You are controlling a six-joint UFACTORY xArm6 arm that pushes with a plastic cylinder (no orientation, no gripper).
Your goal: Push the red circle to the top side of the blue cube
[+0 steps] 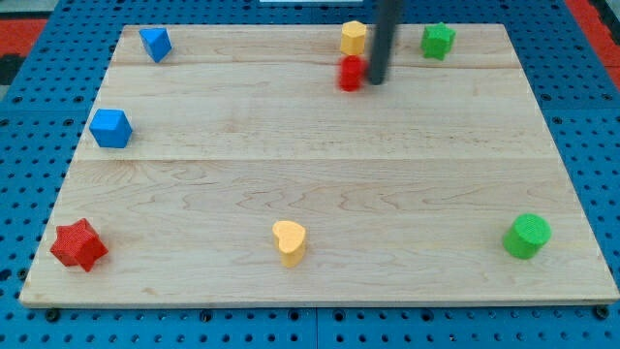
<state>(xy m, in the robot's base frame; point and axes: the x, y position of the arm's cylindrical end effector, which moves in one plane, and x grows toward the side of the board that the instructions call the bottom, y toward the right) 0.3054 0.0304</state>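
The red circle lies near the view's top centre of the wooden board, just below a yellow hexagon block. My tip stands right against the red circle's right side. The blue cube sits far off at the view's left, in the upper half of the board. A second blue block, wedge-like in shape, lies at the view's top left.
A green star lies at the top right of my tip. A red star sits at the bottom left, a yellow heart at the bottom centre, a green cylinder at the bottom right. The board's edge borders blue pegboard.
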